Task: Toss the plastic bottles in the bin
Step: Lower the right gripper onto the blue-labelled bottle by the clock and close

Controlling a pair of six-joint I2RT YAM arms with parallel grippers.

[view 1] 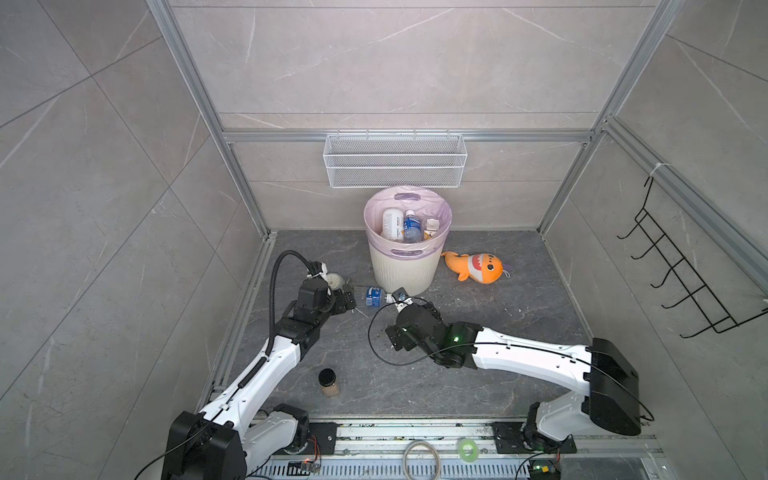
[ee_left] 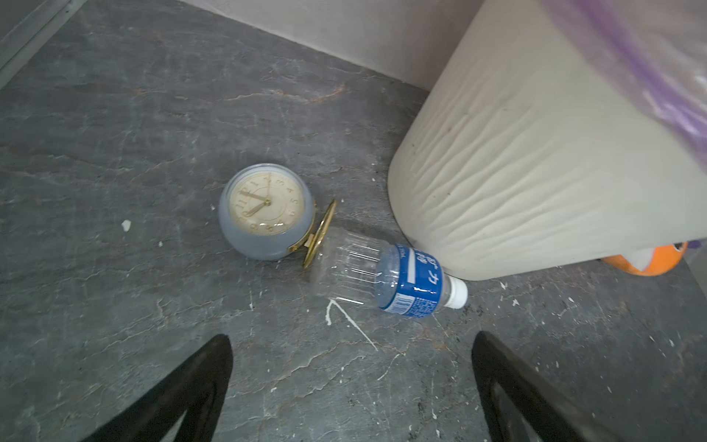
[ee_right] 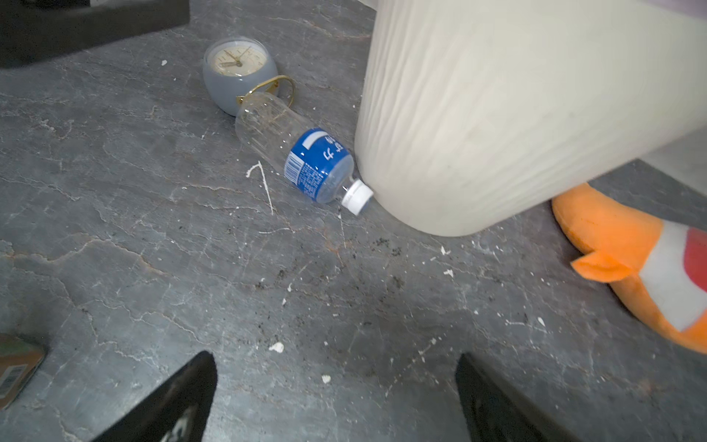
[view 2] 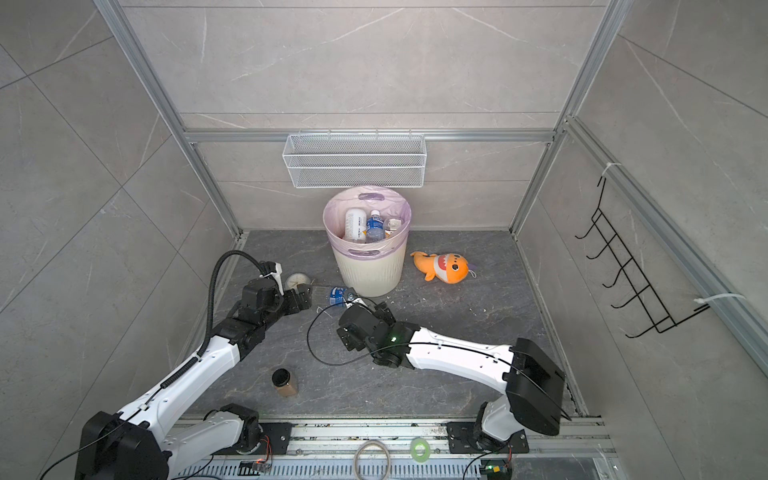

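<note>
One clear plastic bottle [view 1: 374, 297] [view 2: 338, 296] with a blue label and white cap lies on its side on the dark floor. Its cap is at the foot of the cream ribbed bin [view 1: 405, 270] [view 2: 368, 272], and its base is against the clock. Inside the lilac-lined bin, several more bottles [view 1: 411, 226] stand or lean. My left gripper [view 1: 352, 298] [ee_left: 352, 340] hangs open just left of the lying bottle [ee_left: 386, 277], nothing between its fingers. My right gripper [view 1: 415, 300] [ee_right: 336, 358] is open and empty just in front of the bin [ee_right: 497, 114], with the bottle [ee_right: 302, 153] ahead of it.
A round pale-blue clock [view 1: 334, 280] [ee_left: 264, 210] sits left of the bottle. An orange plush shark [view 1: 476, 268] lies right of the bin. A black-lidded jar [view 1: 328, 382] stands near the left arm. A white wire basket [view 1: 395, 160] hangs above the bin.
</note>
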